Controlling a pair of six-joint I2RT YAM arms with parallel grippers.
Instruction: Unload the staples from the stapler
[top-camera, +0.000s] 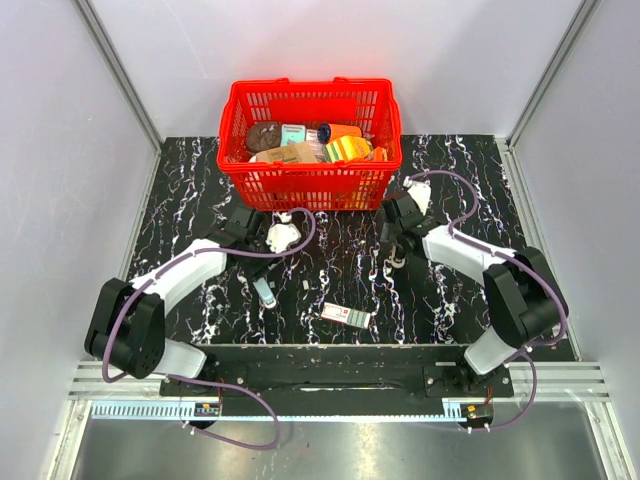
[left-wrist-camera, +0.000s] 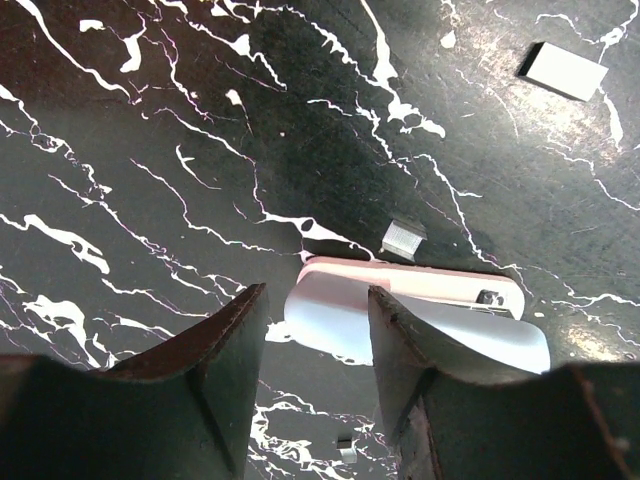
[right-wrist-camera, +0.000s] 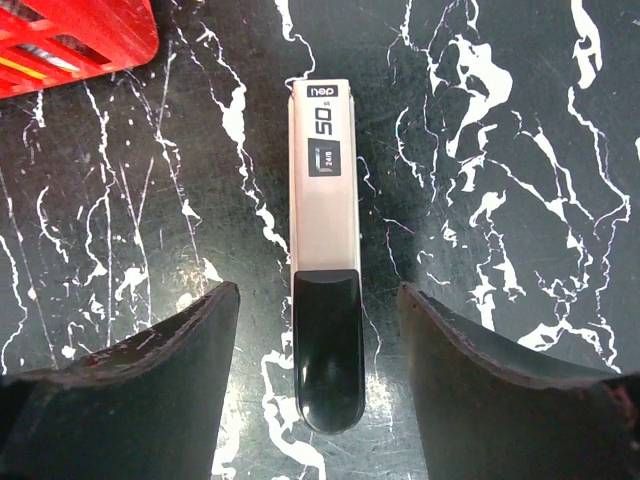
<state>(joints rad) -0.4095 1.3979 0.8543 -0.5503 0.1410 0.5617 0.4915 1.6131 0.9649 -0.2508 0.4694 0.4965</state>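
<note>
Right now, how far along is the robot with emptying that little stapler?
Partly done, it seems: a short strip of staples lies on the table beside the stapler. Nothing is in hand: the left gripper and right gripper both stand open, the right one over a second stapler. What is left I cannot judge: the stapler's inside is hidden.

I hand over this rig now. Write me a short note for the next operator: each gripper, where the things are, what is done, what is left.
Left gripper: open, over the small pale teal-and-white plastic stapler, which lies on the table and is not held.
Right gripper: open, with its fingers on either side of a second stapler with a black tip, not touching it.
Done: a short silver strip of staples lies loose beside the stapler.
Left: I cannot tell whether staples are inside the stapler. Check it, and empty it if needed.
</note>
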